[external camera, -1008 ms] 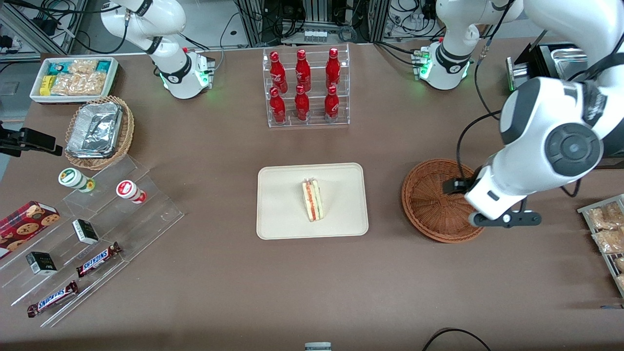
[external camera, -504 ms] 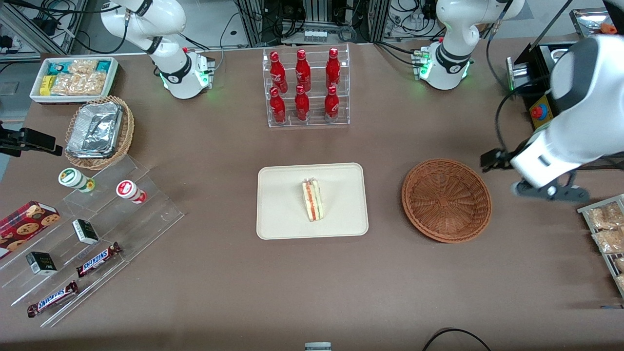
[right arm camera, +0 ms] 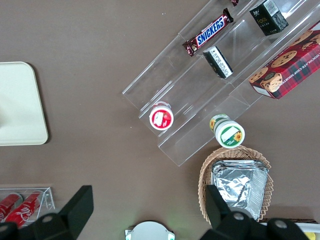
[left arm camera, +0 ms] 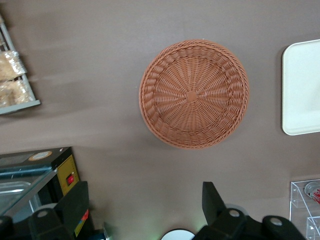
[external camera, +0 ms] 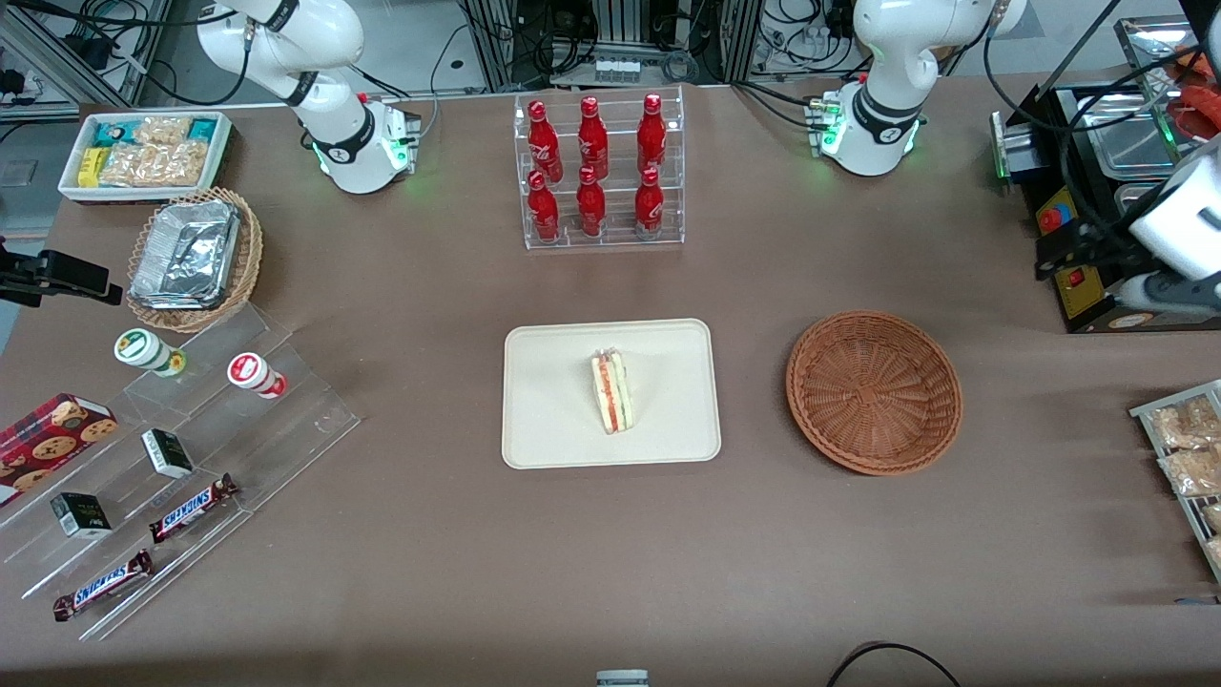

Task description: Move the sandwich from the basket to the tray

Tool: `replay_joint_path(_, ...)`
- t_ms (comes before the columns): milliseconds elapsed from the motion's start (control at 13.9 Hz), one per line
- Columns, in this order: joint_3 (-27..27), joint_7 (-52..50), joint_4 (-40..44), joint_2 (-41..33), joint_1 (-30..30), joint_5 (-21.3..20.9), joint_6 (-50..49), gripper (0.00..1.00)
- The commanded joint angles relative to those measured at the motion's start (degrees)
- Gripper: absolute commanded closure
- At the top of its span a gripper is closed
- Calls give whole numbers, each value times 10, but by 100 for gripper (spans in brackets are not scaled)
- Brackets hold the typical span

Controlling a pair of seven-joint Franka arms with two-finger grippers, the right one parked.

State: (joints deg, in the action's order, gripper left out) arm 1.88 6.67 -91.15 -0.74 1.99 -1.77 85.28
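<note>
I am counting one sandwich (external camera: 610,391), and it is sitting on the tray (external camera: 553,420), standing on edge near the tray's middle with its red-orange and green filling facing up. One tray, one reddish-brown basket (external camera: 873,391); the basket is lying beside the tray toward the working arm's end of the table, apart from it, with nothing in it.

The gripper (left arm camera: 145,207) is hanging high above the table at the working arm's end, well apart from the basket. Its two fingers (left arm camera: 75,202) are standing wide apart in the wrist view, and nothing is sitting between them.

Around the work area I am seeing: six red bottles (external camera: 591,172) in a clear rack, farther from the front camera than the tray; one lighter wicker basket holding foil containers (external camera: 186,253) and one white tub of snack packets (external camera: 143,153) toward the parked arm's end; a clear stepped stand (external camera: 191,458) carrying two Snickers bars (external camera: 191,506), two small dark boxes and two round cups. One cookie box (external camera: 48,434) is resting beside it. Bagged tan snacks (external camera: 1183,448) are lying at the working arm's edge.

Nothing is standing between basket and tray.
</note>
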Motion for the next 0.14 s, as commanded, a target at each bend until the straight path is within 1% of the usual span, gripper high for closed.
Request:
replay_joint_path(0, -10, 6, -17, -27, -12, 0, -10, 0)
replay_joint_path(72, -11, 6, -17, -29, -12, -1, -10, 0)
